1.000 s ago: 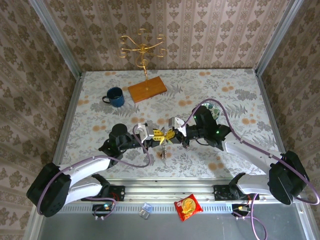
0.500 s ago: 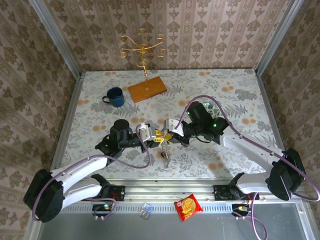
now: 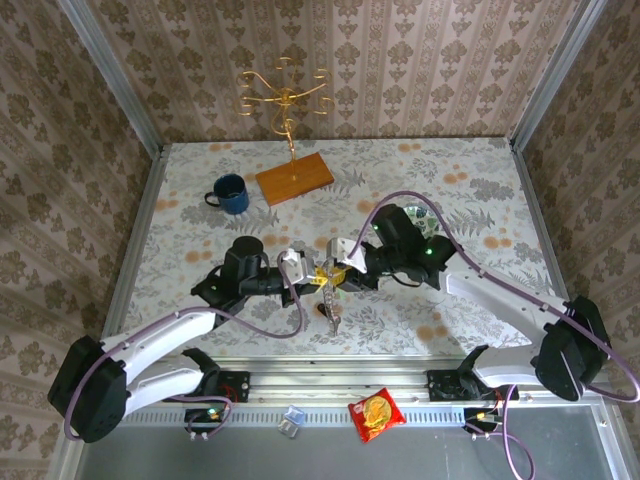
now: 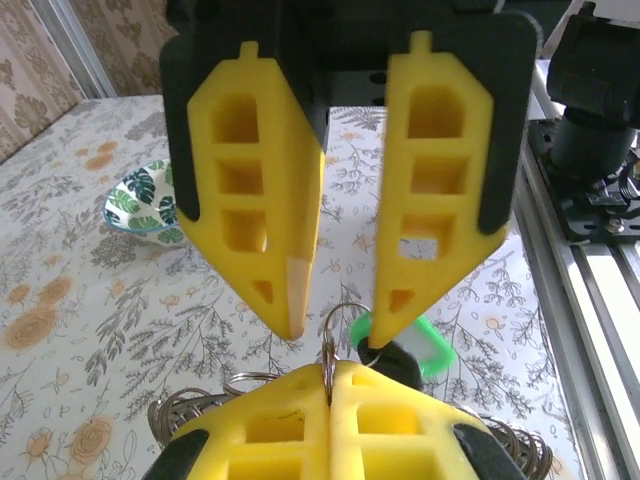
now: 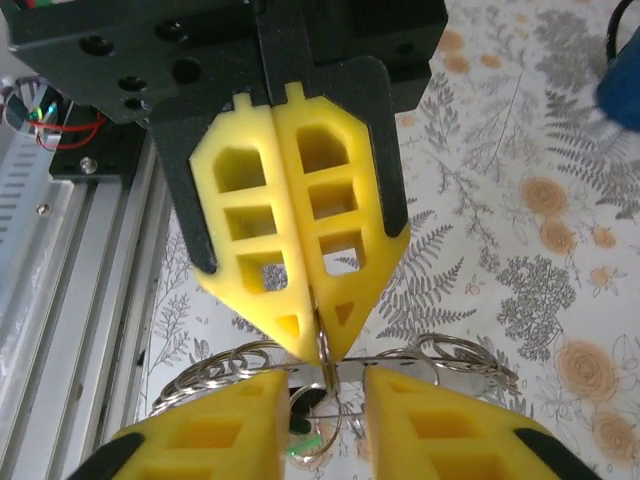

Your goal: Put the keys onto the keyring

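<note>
Over the table's front middle my two grippers meet tip to tip. My left gripper (image 3: 317, 272) (image 4: 328, 368) is shut on the keyring (image 4: 340, 308), a thin wire loop that sticks up from its pads. The right gripper (image 3: 339, 276) (image 5: 325, 388) stands open around that loop without gripping it. In the right wrist view the left gripper (image 5: 322, 340) pinches the keyring (image 5: 326, 352) edge-on. The green-headed key (image 4: 433, 346) and a dark key head (image 4: 405, 364) hang just behind the loop, and the keys (image 3: 333, 316) dangle below both grippers.
A metal strip with several larger wire rings (image 5: 455, 356) hangs at the gripper tips. A blue mug (image 3: 230, 193) and a wooden board (image 3: 293, 178) with a gold stand sit at the back. A leaf-patterned bowl (image 4: 146, 205) is by the right arm. A snack packet (image 3: 375, 413) lies on the front rail.
The right gripper has opened and let go of the ring. The left gripper has closed tighter on it. Both arms shifted only slightly since half a second ago.
</note>
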You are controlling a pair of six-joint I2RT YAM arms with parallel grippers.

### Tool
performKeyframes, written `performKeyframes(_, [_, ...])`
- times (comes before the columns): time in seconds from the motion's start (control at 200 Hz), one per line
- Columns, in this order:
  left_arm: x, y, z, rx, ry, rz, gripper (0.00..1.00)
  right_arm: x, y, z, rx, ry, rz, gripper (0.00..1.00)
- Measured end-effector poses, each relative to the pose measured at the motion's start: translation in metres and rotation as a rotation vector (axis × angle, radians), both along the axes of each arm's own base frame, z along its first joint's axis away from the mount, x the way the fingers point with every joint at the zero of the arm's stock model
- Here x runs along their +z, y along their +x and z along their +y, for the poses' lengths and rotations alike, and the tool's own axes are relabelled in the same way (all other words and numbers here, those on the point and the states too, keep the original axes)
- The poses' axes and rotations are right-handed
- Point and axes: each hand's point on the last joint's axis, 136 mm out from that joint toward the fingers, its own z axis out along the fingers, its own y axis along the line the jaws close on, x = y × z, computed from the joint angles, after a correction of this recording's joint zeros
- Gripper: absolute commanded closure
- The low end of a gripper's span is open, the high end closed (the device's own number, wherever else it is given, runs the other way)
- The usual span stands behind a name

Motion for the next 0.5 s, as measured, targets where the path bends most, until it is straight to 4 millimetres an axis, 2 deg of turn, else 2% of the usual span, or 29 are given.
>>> performKeyframes(0.315, [-0.002,0.002,0.003,0.050,-0.103,0.008,1.00,-0.014,-0.001,-0.006,-0.085,0.108,0.052,0.69])
performKeyframes(0.5, [0.009,0.003,0.002,0.060,-0.161,0.002,1.00,-0.006,0.003,-0.006,-0.098,0.157,0.033,0.69])
